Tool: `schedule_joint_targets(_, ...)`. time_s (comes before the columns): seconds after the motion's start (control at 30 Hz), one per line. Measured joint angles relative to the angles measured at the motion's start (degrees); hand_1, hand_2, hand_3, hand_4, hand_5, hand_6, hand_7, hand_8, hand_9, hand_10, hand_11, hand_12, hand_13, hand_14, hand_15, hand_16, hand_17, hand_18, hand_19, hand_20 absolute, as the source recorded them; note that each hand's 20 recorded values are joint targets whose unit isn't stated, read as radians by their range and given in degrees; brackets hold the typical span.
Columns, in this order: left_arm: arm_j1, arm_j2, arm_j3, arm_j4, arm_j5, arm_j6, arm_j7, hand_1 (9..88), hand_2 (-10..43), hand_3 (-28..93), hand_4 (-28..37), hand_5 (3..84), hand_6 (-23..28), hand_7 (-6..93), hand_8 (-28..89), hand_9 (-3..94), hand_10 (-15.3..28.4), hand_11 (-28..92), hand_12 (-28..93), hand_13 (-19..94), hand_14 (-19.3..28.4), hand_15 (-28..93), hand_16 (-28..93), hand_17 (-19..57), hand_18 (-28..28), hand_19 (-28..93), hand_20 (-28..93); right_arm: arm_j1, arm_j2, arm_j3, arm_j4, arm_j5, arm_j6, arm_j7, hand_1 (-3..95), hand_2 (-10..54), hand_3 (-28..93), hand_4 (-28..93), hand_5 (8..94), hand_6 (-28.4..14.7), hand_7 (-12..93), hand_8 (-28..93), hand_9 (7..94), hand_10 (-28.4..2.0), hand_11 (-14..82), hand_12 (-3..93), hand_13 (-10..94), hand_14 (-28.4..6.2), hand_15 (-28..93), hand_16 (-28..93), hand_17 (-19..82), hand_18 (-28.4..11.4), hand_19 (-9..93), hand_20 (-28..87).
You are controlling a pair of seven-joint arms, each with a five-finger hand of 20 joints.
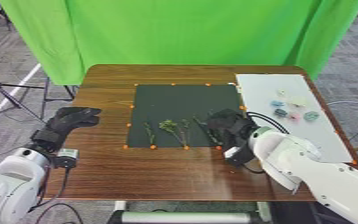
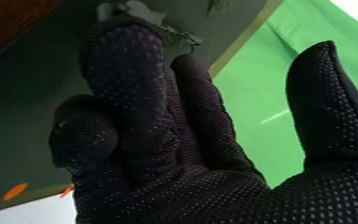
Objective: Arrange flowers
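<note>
1. My right hand (image 1: 231,125), in a black fabric glove, is hovering or resting at 4 o'clock from the middle of the dark green rectangular mat (image 1: 180,100); I cannot tell whether it is touching it.
2. In the right wrist view my fingers (image 2: 129,80) are bending loosely, one more than the others, and my thumb (image 2: 322,110) is standing wide apart from them. I am gripping nothing that I can make out.
3. Just beyond those fingertips a pale grey-green leafy sprig (image 2: 144,11) is showing; I cannot tell whether I am touching it.
4. From the mat's middle, a thin green stem (image 1: 150,134) is lying toward 8 o'clock, a yellow-green clustered flower stem (image 1: 167,126) toward 7, a slim green sprig (image 1: 184,125) toward 6, and a dark leafy stem (image 1: 202,128) toward 5, near my right hand.
5. At 3 o'clock a white rectangular board (image 1: 322,142) is carrying small flower heads, with a pale one (image 1: 281,93) sitting at 11 o'clock in their group, a pink one (image 1: 294,116) at 6 and a grey-teal one (image 1: 310,116) at 4.
6. My black-gloved left hand (image 1: 72,118) is waiting at 9 o'clock over the brown wooden table (image 1: 113,175), its fingers loosely open.
</note>
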Motion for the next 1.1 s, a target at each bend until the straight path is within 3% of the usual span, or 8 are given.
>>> schedule_joint_targets(0.37,-0.6,0.0,0.16,0.05,0.0,-0.55,-0.29,30.7,11.1,59,-22.9,48.3,6.7,13.8,-7,49.4,17.1,22,8,38,20.9,22,-4,1.0,15.6,22,13,-1.9,0.8,1.9,-0.9,0.8,1.2,0.4,18.9,3.4,59,-8,50.1,-5.6,4,-3,55.4,-16.5,7.1,10.8,90,-7.1,47,27,63,-13.1,93,28)
schedule_joint_targets(0.6,-1.2,0.0,0.56,0.13,0.0,-0.97,-0.37,30.7,11.1,59,-23.0,48.3,6.7,13.8,-7,49.4,17.0,22,8,38,20.9,22,-4,1.0,15.7,22,13,-3.0,0.8,2.8,-2.3,5.5,5.6,-1.7,18.8,3.1,59,-8,51.6,-5.4,5,-3,58.3,-16.4,7.7,11.6,91,-7.0,47,27,63,-13.1,93,28)
schedule_joint_targets(0.77,-1.4,0.02,0.69,0.13,0.0,-1.18,-0.48,30.7,11.1,59,-23.0,48.3,6.7,13.9,-7,49.4,17.0,22,8,38,20.9,22,-4,1.0,15.7,23,13,-5.0,0.8,6.3,-4.3,8.6,9.3,-4.5,25.9,-2.5,63,-8,57.8,-5.0,9,-4,63.7,-15.9,9.2,14.5,90,-6.4,47,28,62,-12.9,93,30)
schedule_joint_targets(0.87,-1.3,0.02,0.72,0.13,0.0,-1.34,-0.53,30.7,11.0,59,-23.1,48.3,6.7,13.8,-7,49.4,17.0,22,8,38,20.9,23,-4,1.0,15.7,23,13,-5.4,1.1,7.2,-5.2,7.8,13.8,-6.8,31.2,-6.7,64,-8,59.0,-4.0,11,-4,65.5,-15.1,9.9,17.2,88,-6.1,48,29,60,-12.4,93,31)
schedule_joint_targets(1.03,-1.3,0.02,0.73,0.13,0.0,-1.55,-0.59,30.8,11.1,59,-23.0,48.4,6.7,13.8,-7,49.4,17.1,22,8,38,21.1,23,-4,1.1,16.1,24,14,-3.8,2.0,5.3,-4.4,-6.5,27.4,-5.2,36.1,-9.5,65,-10,58.0,-2.2,13,-5,64.8,-14.2,10.1,18.7,86,-5.6,49,28,58,-12.0,92,34)
schedule_joint_targets(1.1,-1.3,0.02,0.73,0.13,0.0,-1.63,-0.63,30.8,11.1,59,-22.9,48.4,6.7,13.8,-7,49.4,17.1,22,8,38,21.2,23,-4,1.1,16.2,25,14,-3.7,2.5,6.3,-2.6,-15.0,28.1,-3.7,36.8,-9.5,65,-10,58.3,-1.3,14,-5,64.7,-13.8,10.0,18.7,86,-5.4,50,29,58,-12.0,92,35)
